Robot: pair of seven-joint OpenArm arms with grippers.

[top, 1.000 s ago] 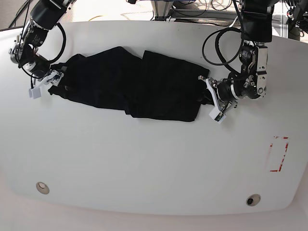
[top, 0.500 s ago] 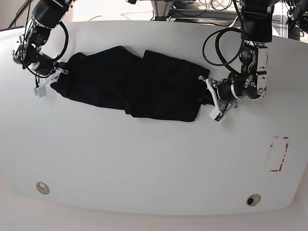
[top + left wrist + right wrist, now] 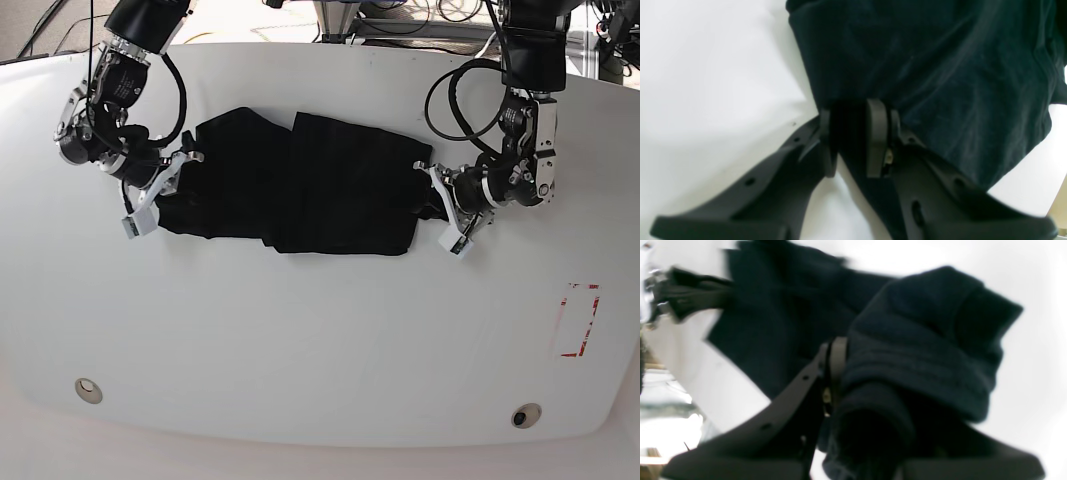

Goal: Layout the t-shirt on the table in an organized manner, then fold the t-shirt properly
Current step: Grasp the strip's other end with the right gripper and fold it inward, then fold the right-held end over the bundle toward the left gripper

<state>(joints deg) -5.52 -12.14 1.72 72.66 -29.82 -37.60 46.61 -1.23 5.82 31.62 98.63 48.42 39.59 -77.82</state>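
The black t-shirt [image 3: 300,185] lies bunched across the far half of the white table [image 3: 320,340]. At the right of the base view my left gripper [image 3: 440,208] is shut on the shirt's right edge. The left wrist view shows a fold of the t-shirt [image 3: 923,60] pinched in that gripper [image 3: 848,133]. At the left of the base view my right gripper [image 3: 165,190] is shut on the shirt's left end. In the blurred right wrist view the t-shirt [image 3: 917,350] is heaped over the gripper [image 3: 853,373]; one finger [image 3: 838,353] shows, the other is partly hidden.
A red tape mark [image 3: 578,320] sits near the table's right edge. Two small round holes [image 3: 88,389] [image 3: 525,414] lie near the front edge. Cables and equipment crowd the space behind the table's far edge.
My right gripper has shut on the shirt's left end and carried it toward the table's middle, so the shirt is shorter and more bunched. The left gripper has barely moved.
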